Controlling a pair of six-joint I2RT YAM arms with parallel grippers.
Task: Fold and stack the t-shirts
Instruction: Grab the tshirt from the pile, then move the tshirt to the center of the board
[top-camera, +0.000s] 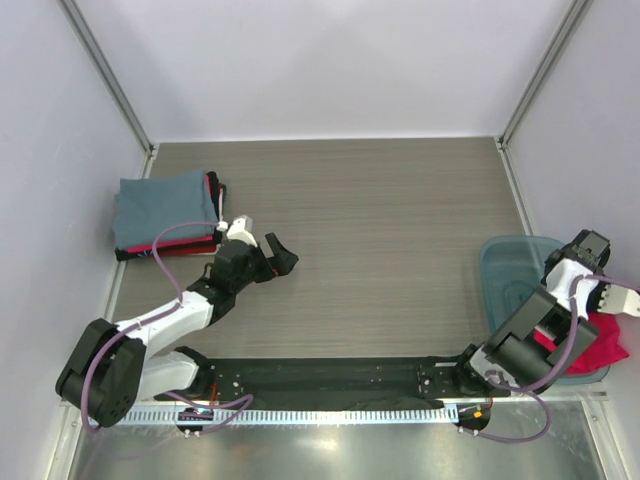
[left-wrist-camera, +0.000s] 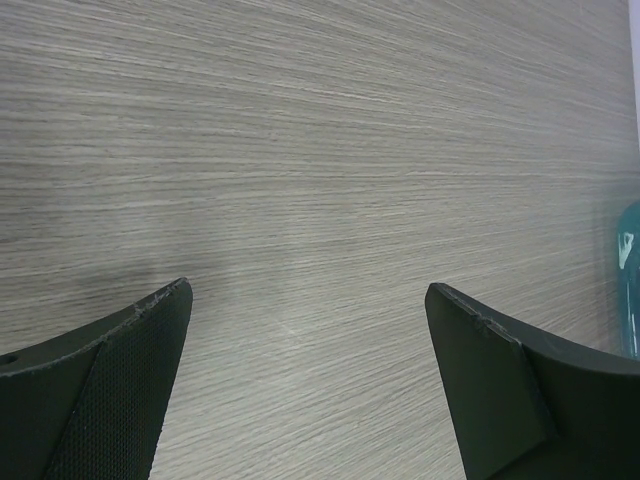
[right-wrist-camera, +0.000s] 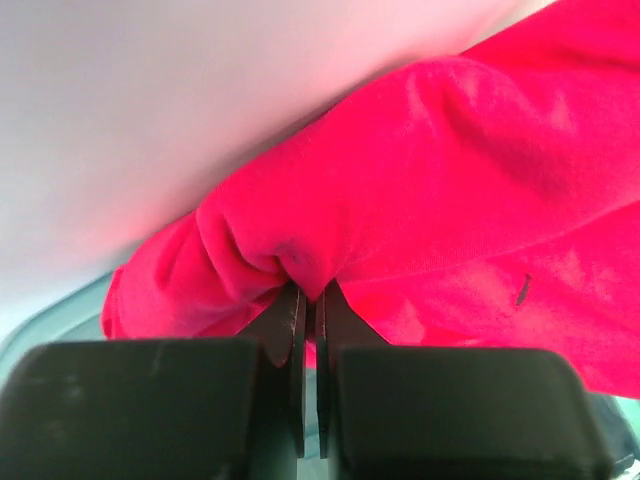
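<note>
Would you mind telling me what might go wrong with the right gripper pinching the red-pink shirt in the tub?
The right gripper pinches only a small fold of the red-pink t-shirt, so it may slip free on lifting. The shirt lies in the teal tub, so pulling might drag the tub.

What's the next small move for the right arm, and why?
Probably a short lift straight up. The right claw is shut on a fold of the red-pink t-shirt, which lies in the teal tub, so the cloth should come clear of the tub wall before it travels to the bare table.
</note>
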